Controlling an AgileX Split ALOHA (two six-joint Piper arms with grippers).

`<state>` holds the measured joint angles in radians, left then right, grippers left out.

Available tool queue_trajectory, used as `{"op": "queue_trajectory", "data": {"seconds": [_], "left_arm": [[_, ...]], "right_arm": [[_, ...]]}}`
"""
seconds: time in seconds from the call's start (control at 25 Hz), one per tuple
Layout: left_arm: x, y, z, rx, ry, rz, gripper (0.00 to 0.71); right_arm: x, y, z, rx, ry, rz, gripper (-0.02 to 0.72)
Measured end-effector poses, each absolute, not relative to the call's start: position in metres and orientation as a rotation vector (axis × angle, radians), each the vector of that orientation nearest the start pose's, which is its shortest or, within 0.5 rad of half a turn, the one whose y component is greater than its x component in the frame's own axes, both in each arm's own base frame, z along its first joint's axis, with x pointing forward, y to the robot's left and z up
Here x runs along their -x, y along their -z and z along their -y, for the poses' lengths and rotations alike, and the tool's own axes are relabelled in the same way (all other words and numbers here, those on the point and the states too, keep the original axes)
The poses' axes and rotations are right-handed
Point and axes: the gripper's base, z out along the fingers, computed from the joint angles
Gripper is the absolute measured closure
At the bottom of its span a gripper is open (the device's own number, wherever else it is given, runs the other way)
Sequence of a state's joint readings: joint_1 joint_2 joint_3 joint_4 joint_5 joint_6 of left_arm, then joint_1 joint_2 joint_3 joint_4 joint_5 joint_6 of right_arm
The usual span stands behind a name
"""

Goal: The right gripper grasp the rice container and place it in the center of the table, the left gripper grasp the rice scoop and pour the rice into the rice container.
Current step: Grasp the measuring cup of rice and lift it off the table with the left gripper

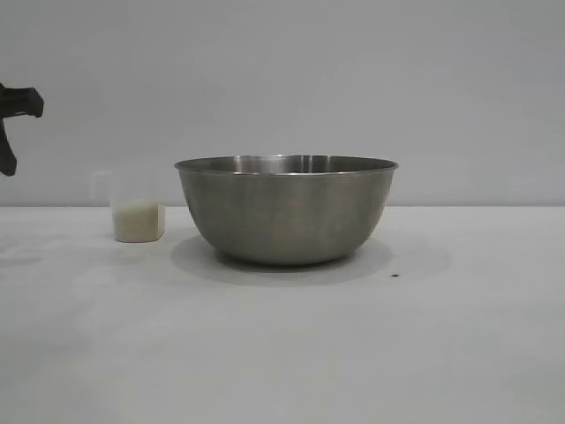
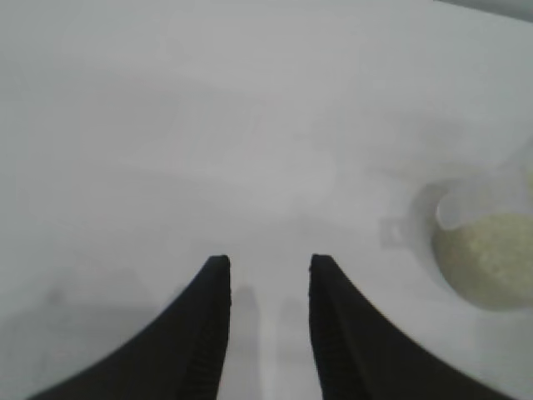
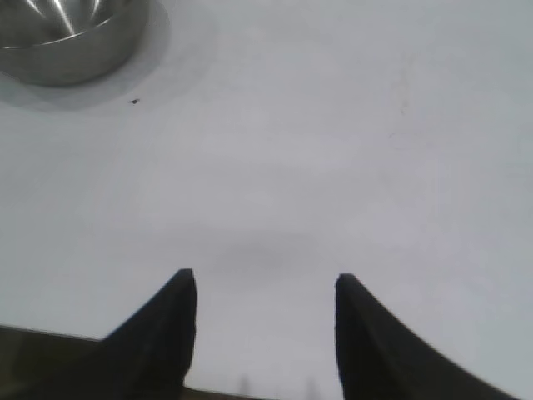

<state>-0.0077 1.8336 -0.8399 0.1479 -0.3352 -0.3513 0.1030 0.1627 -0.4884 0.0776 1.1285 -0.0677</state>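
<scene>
The rice container point(image 1: 287, 210), a large steel bowl, stands on the white table point(image 1: 282, 353) near its middle; its rim also shows in the right wrist view point(image 3: 67, 42). Left of it stands the rice scoop point(image 1: 137, 212), a small clear cup partly filled with white rice point(image 1: 137, 223). The left wrist view shows the scoop point(image 2: 487, 242) with rice point(image 2: 491, 258) off to one side of the open left gripper point(image 2: 269, 262), which holds nothing. Part of the left gripper point(image 1: 13, 124) hangs at the exterior view's left edge. The right gripper point(image 3: 265, 279) is open and empty, well away from the bowl.
A tiny dark speck point(image 1: 395, 275) lies on the table right of the bowl, also seen as a speck point(image 3: 135, 102) in the right wrist view. A plain grey wall point(image 1: 353, 79) stands behind the table.
</scene>
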Motion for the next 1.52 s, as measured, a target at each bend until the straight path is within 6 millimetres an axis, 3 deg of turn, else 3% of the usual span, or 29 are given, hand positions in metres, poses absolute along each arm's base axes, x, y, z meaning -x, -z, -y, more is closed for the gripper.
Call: {"op": "queue_trajectory", "data": {"seconds": [0.32, 0.72, 1.16, 1.52], "left_arm": [[-0.345, -0.144, 0.009, 0.129, 0.185, -2.056, 0.459], [-0.314, -0.141, 0.013, 0.046, 0.212, -1.813, 0.459], [-0.289, -0.124, 0.012, 0.056, 0.199, -1.879, 0.459], [-0.286, -0.122, 0.016, -0.016, 0.224, -1.894, 0.459]], "right_arm": [[-0.016, -0.268, -0.008, 0.191, -0.115, -2.278, 0.376], [-0.016, -0.268, -0.008, 0.191, -0.115, -2.278, 0.376], [-0.016, -0.268, -0.008, 0.191, -0.115, -2.278, 0.376], [-0.016, -0.268, -0.008, 0.191, -0.115, -2.278, 0.376]]}}
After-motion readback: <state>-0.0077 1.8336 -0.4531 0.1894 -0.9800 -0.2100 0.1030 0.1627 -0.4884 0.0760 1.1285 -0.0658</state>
